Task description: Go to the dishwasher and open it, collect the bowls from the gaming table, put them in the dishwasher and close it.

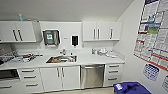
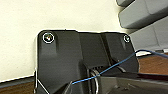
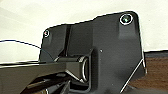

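Dishwasher (image 1: 92,76) lower centre-right of head frame, door closed, bar handle horizontal along top edge; finger state of both grippers: cannot tell.

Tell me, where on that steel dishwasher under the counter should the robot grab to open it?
Best bet is the horizontal bar handle across the top of the dishwasher. It runs nearly the door's full width and seems to stand off the flat steel front, so a gripper coming straight from the front, probably near the bar's middle, could close over it. The door is shut now.
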Controlling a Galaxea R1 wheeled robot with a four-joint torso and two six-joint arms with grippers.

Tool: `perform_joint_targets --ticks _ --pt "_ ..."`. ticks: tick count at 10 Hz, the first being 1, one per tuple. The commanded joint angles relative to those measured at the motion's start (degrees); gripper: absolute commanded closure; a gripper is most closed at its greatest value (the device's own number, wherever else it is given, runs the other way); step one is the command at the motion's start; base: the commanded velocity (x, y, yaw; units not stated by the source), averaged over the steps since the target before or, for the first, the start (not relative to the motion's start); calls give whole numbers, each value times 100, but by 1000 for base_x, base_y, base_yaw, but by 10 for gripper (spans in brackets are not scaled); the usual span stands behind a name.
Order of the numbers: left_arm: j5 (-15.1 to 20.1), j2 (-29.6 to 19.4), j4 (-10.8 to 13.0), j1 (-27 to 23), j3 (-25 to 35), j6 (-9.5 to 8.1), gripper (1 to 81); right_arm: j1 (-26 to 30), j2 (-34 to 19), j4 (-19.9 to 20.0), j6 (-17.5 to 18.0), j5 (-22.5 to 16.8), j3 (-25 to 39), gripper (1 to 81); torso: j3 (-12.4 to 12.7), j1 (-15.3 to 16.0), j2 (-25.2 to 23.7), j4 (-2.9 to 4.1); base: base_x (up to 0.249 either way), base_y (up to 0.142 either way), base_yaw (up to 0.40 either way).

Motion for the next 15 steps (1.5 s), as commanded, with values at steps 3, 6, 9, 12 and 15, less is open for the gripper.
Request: perform_joint_targets --ticks 3,6,9,12,15 --pt "241 -113 36 -343 60 27 10 347 -111 -60 -27 -296 66 10 0 3 0 0 106 0 0" --pt "241 -113 36 -335 59 18 10 339 -102 -60 -18 -304 48 10 0 3 0 0 106 0 0" --pt "197 -113 27 -335 60 18 10 338 -102 -60 -27 -296 48 10 0 3 0 0 106 69 0" --pt "197 -122 19 -343 60 18 10 330 -102 -60 -27 -304 48 10 0 3 0 0 106 72 0" --pt "197 -113 27 -335 60 18 10 321 -110 -60 -27 -296 39 10 0 3 0 0 106 72 0"
